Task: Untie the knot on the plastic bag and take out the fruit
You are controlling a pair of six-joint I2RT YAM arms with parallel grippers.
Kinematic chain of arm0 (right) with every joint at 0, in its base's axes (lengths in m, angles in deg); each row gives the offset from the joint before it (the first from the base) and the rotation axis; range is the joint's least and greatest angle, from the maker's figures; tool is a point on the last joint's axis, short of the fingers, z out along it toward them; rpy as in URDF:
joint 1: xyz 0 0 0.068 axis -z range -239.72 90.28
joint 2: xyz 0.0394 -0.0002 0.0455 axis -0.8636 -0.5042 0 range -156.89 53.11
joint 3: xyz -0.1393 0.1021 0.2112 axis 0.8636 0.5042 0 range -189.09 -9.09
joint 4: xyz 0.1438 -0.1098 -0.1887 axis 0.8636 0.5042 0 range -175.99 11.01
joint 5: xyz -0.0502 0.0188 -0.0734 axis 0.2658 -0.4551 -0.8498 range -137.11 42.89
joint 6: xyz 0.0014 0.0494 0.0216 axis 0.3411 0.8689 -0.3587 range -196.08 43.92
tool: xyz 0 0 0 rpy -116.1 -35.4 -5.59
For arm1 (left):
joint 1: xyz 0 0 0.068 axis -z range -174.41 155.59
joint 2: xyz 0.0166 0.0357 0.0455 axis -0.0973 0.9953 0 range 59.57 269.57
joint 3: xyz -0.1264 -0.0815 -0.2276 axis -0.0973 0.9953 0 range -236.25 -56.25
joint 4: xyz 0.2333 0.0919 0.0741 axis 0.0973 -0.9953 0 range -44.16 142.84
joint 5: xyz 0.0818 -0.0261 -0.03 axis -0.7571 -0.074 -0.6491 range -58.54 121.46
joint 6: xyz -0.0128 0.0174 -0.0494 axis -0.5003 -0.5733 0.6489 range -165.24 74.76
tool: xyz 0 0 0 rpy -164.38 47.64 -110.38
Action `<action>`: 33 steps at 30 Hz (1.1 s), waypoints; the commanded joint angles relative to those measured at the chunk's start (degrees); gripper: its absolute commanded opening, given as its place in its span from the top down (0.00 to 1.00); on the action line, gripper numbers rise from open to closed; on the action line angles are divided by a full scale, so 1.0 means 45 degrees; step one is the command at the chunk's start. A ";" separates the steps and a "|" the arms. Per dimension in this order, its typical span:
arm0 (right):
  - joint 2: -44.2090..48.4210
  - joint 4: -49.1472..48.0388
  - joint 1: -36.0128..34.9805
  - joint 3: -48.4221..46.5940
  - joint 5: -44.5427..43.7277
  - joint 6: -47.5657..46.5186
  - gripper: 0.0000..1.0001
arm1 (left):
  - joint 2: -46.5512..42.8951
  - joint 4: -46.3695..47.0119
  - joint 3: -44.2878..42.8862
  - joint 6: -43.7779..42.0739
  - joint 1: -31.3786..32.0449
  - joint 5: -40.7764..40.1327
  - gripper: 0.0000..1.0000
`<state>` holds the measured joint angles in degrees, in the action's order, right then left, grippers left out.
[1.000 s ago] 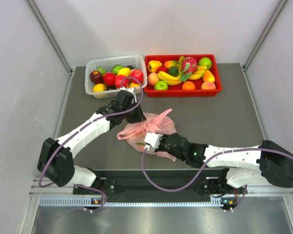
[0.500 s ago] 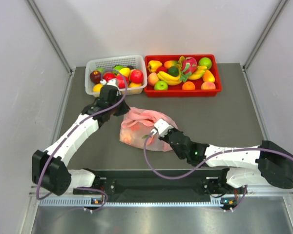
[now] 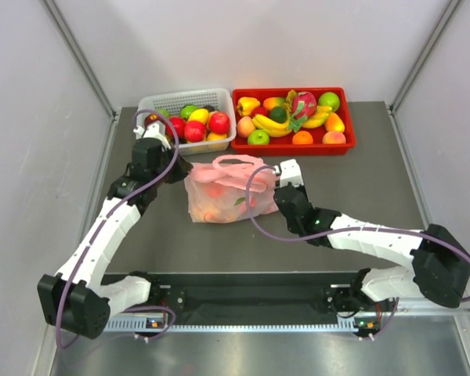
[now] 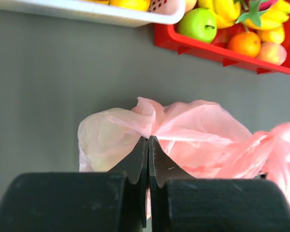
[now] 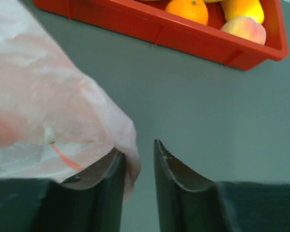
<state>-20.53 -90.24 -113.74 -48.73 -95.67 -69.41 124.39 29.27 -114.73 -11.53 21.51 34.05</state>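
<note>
The pink plastic bag (image 3: 227,192) sits mid-table, its handle loops (image 3: 236,162) standing up at the top. No knot shows as a lump in any view. Orange-red fruit (image 3: 212,212) shows through the plastic. My left gripper (image 3: 189,174) is at the bag's left edge. In the left wrist view its jaws (image 4: 148,138) are shut on a pinch of the bag's plastic (image 4: 193,140). My right gripper (image 3: 279,169) is at the bag's right side. Its jaws (image 5: 137,146) stand slightly apart, a fold of the bag (image 5: 48,106) draped over the left finger (image 5: 104,169).
A white basket (image 3: 184,95) of fruit stands at the back left, a red tray (image 3: 294,149) of fruit beside it at the back right. The red tray (image 5: 150,26) lies just ahead of the right gripper. Grey walls close in both sides.
Both grippers moved toward the back and apart, dragging the bag with them and spreading its top. The left gripper closed on the plastic. The right gripper's jaws have parted.
</note>
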 commanded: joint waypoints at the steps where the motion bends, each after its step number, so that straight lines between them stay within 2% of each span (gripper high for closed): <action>1: 0.1070 0.2135 0.0305 -0.0781 -0.0210 0.1310 0.68 | -0.0673 0.1078 0.0045 -0.0227 -0.0140 0.0030 1.00; 2: 0.1421 0.2117 0.0286 -0.0743 0.0316 0.1154 0.53 | -0.0693 0.1098 0.0123 -0.0226 -0.0159 0.0146 1.00; 4: 0.2495 0.1768 0.0208 -0.0645 0.2502 0.0338 0.38 | -0.0693 0.1351 0.0357 -0.0168 -0.0159 0.0634 1.00; 5: 0.2789 0.1688 -0.0044 -0.0625 0.2973 0.0120 0.23 | -0.0654 0.1429 0.0590 -0.0110 -0.0159 0.0790 1.00; 7: 0.3376 0.1861 -0.0396 -0.0819 0.3699 -0.0600 0.03 | -0.0634 0.1858 0.0865 0.0027 -0.0159 0.1181 1.00; 8: 0.3474 0.2056 -0.0553 -0.0975 0.3720 -0.0760 0.00 | -0.0615 0.1956 0.1079 0.0105 -0.0140 0.1279 1.00; 14: 0.2911 0.2371 -0.1570 -0.2381 0.3447 -0.1386 0.00 | -0.0653 0.2289 0.1179 0.0437 -0.0159 0.1904 1.00; 19: 0.0997 0.2273 -0.1590 -0.3592 0.3349 -0.1386 0.00 | -0.0868 0.2192 0.1120 0.0457 -0.0140 0.2198 1.00; 23: -0.0271 0.2214 -0.1628 -0.4587 0.4050 -0.1386 0.00 | -0.1024 0.2172 0.1315 0.0574 -0.0140 0.2412 1.00; 33: -0.1856 0.3111 -0.1629 -0.5800 0.4112 0.0232 0.00 | -0.1200 0.2524 0.1921 0.0945 -0.0140 0.2940 1.00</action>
<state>-27.57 -77.87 -120.47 -71.13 -76.78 -71.94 120.87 36.28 -106.40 -8.16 21.05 45.61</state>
